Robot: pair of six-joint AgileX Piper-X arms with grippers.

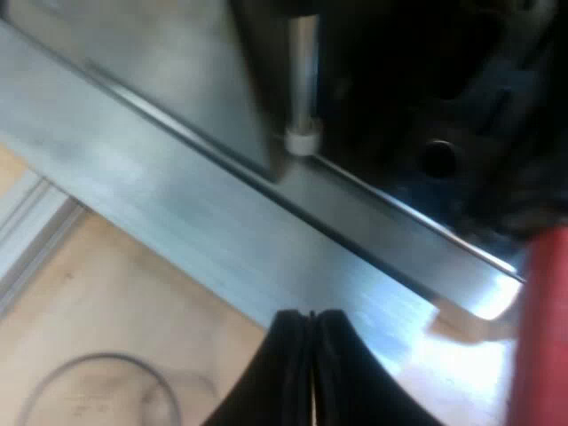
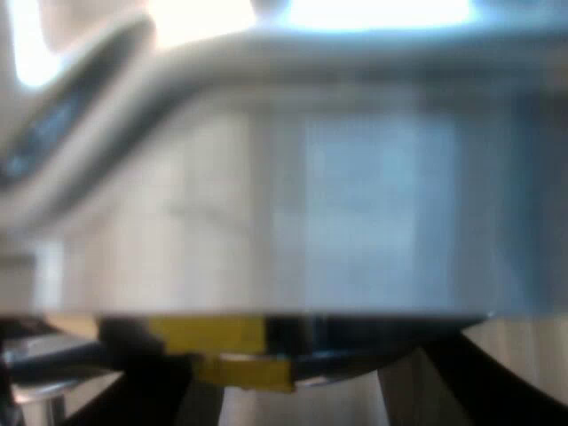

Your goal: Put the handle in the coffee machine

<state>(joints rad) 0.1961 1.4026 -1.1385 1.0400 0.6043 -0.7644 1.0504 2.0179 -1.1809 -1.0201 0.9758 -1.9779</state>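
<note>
**Closing in on the handle [image 1: 543,328] at the front of the coffee machine [image 1: 160,62]**

The left gripper [image 1: 312,319] hangs over the machine's brushed steel ledge [image 1: 373,257], its jaws pressed together with nothing between them. Just beside it, at the ledge's end, stands the handle's red tip, running up toward the dark underside of the machine. Whether the holder is already locked in there I cannot tell.

Shut, empty jaws so near the red tip suggest a nudge, in my judgement. A closed tip makes a firm pusher for swinging the handle sideways into its lock.

A thin metal pipe [image 1: 302,80] with a white end hangs down over the ledge, and the wooden surface [image 1: 106,302] lies beyond it.

The right gripper [image 2: 311,395] sits hard against a broad steel wall [image 2: 355,222], most likely the machine's. Its jaws appear spread wide and hold nothing, perhaps to steady the machine against that push.
</note>
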